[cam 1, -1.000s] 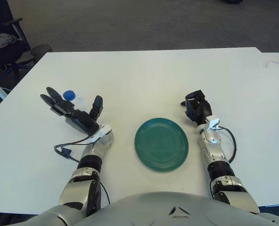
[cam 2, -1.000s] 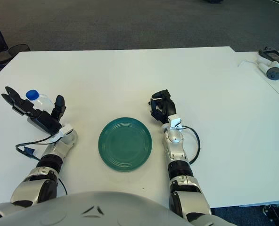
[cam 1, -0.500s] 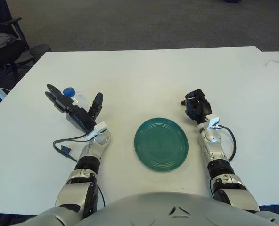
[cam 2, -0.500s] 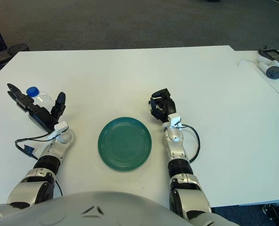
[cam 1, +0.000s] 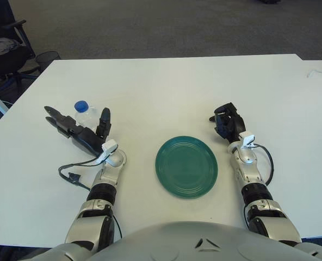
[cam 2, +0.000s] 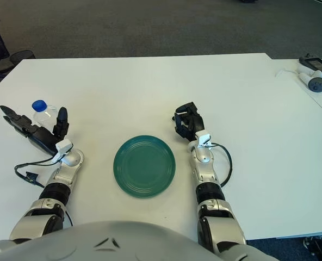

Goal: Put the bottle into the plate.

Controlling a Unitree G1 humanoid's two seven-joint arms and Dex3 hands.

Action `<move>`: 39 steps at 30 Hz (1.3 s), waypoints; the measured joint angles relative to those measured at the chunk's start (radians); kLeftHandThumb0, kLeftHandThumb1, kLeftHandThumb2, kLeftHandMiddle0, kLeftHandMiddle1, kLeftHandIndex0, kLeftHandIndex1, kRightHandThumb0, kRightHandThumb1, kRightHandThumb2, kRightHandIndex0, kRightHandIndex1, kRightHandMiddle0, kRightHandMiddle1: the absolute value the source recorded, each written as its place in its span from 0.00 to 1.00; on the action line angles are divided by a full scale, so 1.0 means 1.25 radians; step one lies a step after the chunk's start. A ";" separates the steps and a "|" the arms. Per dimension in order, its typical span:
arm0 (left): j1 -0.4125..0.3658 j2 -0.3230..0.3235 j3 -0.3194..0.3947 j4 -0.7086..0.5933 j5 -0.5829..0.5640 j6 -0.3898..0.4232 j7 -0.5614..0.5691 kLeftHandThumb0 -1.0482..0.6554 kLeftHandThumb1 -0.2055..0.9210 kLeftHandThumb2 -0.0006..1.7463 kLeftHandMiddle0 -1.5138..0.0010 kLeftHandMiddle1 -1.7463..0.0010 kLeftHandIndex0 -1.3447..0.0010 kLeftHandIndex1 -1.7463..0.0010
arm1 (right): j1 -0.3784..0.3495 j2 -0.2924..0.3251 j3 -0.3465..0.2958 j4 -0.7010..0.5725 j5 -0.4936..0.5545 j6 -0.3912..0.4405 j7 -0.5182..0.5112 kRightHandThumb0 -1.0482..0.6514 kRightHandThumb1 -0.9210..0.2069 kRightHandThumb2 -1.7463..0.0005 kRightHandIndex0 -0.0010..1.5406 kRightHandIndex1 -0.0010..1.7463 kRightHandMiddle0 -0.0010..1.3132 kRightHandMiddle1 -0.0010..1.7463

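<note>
Nothing is moved yet: the left hand [cam 1: 76, 130], fingers spread, flanks the clear blue-capped plastic bottle [cam 1: 84, 112], the round green plate [cam 1: 186, 166] bare, right hand [cam 1: 227, 123] curled idle beside it.

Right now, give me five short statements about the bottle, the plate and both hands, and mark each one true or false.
1. The clear plastic bottle with a blue cap stands upright on the white table. True.
2. The round green plate holds the bottle. False: nothing lies on the plate, and the bottle stands off to its left.
3. The left hand has its fingers spread open beside the bottle. True.
4. The right hand grips the bottle. False: its fingers are curled on nothing, right of the plate.
5. The plate lies between the two hands. True.
</note>
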 measured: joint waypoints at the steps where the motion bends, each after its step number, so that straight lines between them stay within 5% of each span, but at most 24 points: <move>1: -0.001 0.000 0.000 0.001 -0.005 0.009 0.002 0.00 1.00 0.16 1.00 1.00 1.00 1.00 | -0.001 0.000 0.000 0.001 0.000 0.000 0.000 0.54 0.12 0.62 0.23 0.83 0.19 1.00; 12: -0.038 0.006 0.005 0.068 -0.042 0.069 0.055 0.00 1.00 0.22 1.00 1.00 1.00 1.00 | -0.004 -0.007 -0.003 0.008 0.000 0.000 0.003 0.61 0.10 0.66 0.24 0.82 0.17 1.00; 39: -0.083 0.033 -0.033 0.154 -0.079 0.033 0.059 0.00 1.00 0.27 0.98 0.99 1.00 1.00 | -0.011 -0.011 -0.013 0.011 0.022 0.021 0.015 0.61 0.06 0.68 0.21 0.85 0.14 1.00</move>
